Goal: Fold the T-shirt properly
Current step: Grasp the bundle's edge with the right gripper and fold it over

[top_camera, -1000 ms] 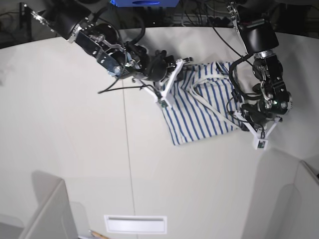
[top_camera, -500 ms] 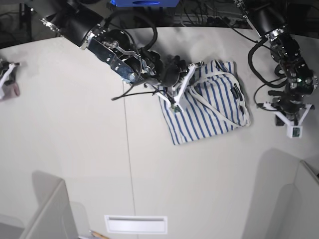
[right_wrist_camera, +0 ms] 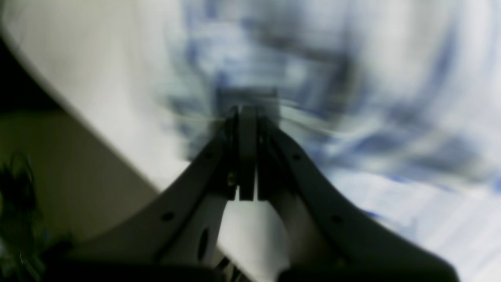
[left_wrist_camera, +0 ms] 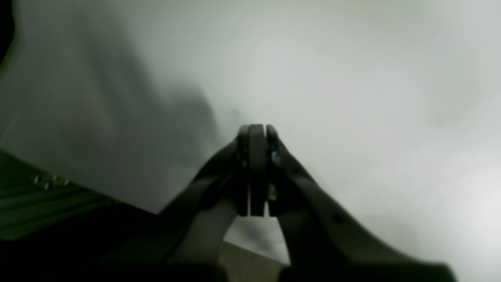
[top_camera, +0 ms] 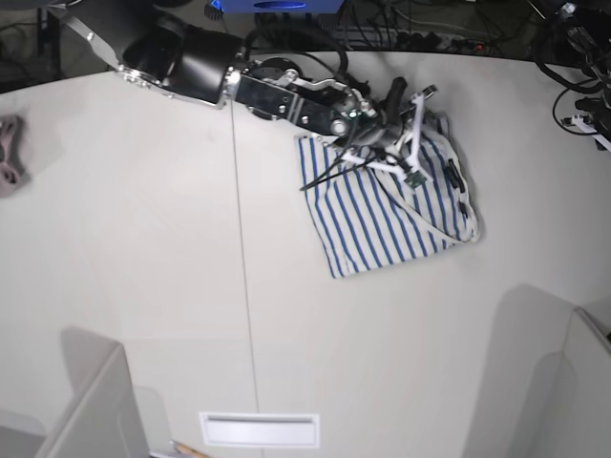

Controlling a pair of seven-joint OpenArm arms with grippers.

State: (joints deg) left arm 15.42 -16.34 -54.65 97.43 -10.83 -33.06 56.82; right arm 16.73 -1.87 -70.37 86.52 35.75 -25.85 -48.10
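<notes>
We see the white short-sleeved T-shirt with thin blue stripes (top_camera: 382, 215) lying on the large pale table (top_camera: 143, 267), in the far right part of it. It is folded into a compact, roughly rectangular bundle, not flat like a spread shirt. Its nearer half shows even blue stripes that run diagonally, and the lower edge is quite straight. The farther half is more crumpled, with white trim crossing it as a long band and a small dark label (top_camera: 451, 177) near the right edge of the bundle.

The right gripper (top_camera: 417, 153) reaches over the far part of the T-shirt, and its black arm (top_camera: 239, 81) stretches from the far left of the table toward the shirt. In the right wrist view the two fingers are pressed together, and the striped cloth behind them is strongly blurred, so we cannot tell if the tips touch the fabric.

The left gripper (left_wrist_camera: 254, 131) is also closed, with nothing between its fingers; behind it we see only the plain table surface. In the base view its arm is only at the far right edge, well apart from the T-shirt.

Something small and pinkish shows at the left edge of the table, far from the T-shirt.
</notes>
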